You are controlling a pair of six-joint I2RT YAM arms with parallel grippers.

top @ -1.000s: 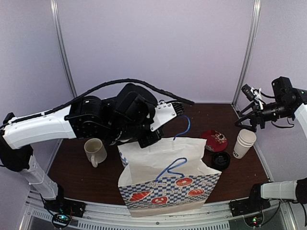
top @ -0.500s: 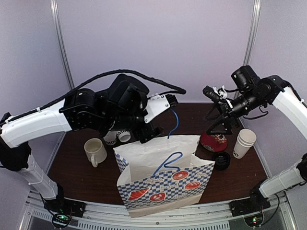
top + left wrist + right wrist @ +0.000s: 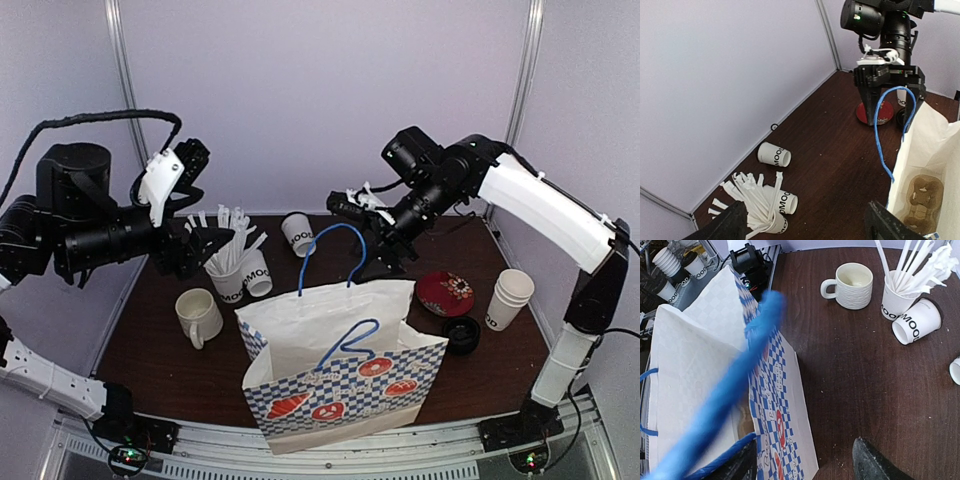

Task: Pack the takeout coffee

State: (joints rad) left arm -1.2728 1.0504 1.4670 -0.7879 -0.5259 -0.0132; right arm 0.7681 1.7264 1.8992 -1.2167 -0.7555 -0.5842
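Observation:
Two takeout coffee cups, white with black lettering, lie on their sides with black lids on: one near the back wall (image 3: pixel 297 233) (image 3: pixel 774 154), the other beside the straws (image 3: pixel 257 272) (image 3: pixel 785 202) (image 3: pixel 917 320). The paper bag (image 3: pixel 340 340) (image 3: pixel 695 355) stands open at the table's front centre, a brown cup carrier (image 3: pixel 922 195) inside it. My right gripper (image 3: pixel 362 240) (image 3: pixel 805 465) is open above the bag's back edge, its fingers either side of the raised blue handle (image 3: pixel 322 232) (image 3: pixel 879 130). My left gripper (image 3: pixel 198 200) (image 3: pixel 807 227) hangs open and empty, high at the left over the straws.
A white cup of straws (image 3: pixel 228 282) (image 3: pixel 897 300) and a cream mug (image 3: pixel 198 313) (image 3: pixel 855 285) stand left of the bag. Right of it are a red dish (image 3: pixel 446 292), a black lid (image 3: pixel 461 333) and a stack of white cups (image 3: pixel 510 298).
My left gripper opened, let go of the blue handle and pulled back up to the left. The right arm swung in from the far right and now straddles that handle.

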